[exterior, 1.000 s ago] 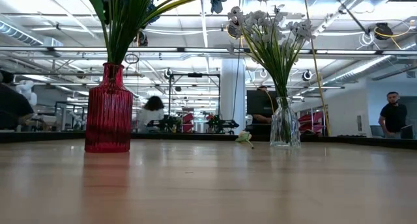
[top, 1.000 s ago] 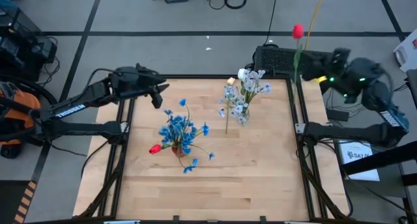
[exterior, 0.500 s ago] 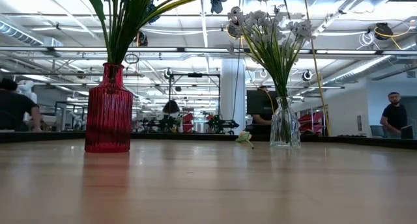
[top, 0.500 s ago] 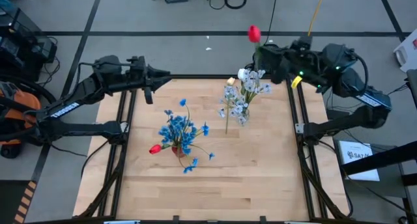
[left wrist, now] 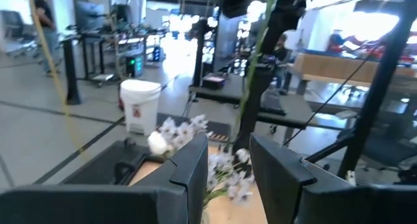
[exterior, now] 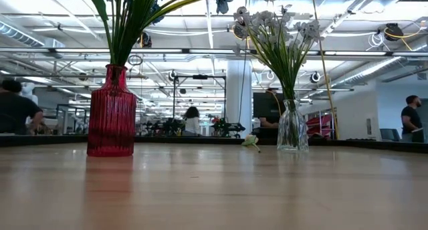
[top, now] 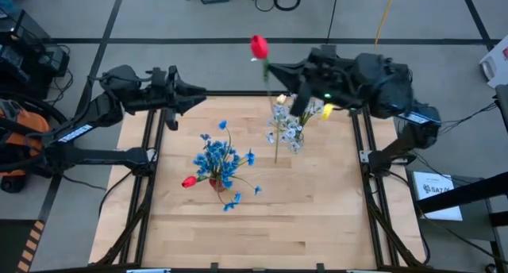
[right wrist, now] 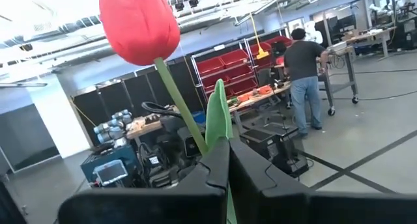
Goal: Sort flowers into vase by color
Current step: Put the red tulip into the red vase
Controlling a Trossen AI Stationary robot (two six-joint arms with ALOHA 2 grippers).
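My right gripper is shut on a red tulip and hangs high over the far edge, above the clear vase of pale sprays. In the right wrist view the bloom stands beyond the fingers. My left gripper is open at the far left corner and holds nothing. The red vase stands on its base and holds blue clusters and another red tulip. A cream tulip lies on the table by the clear vase. My right gripper pinches the red tulip's green stem between its two fingers, below the leaf. The fingers point toward the table's left. The tulip is lifted clear, and its bloom sticks out ahead of the fingertips, slanting up toward the far left.
Bare wood takes up the near half of the table. A loose green stem lies beside the clear vase. Dark frame rails run along the table's sides. People and benches show in the room behind.
My right gripper has carried the red tulip from beyond the far right corner toward the table's left, along the far edge, to above the clear vase. The tulip has tipped from upright to slanting left. My left gripper has shifted slightly toward the far edge and levelled.
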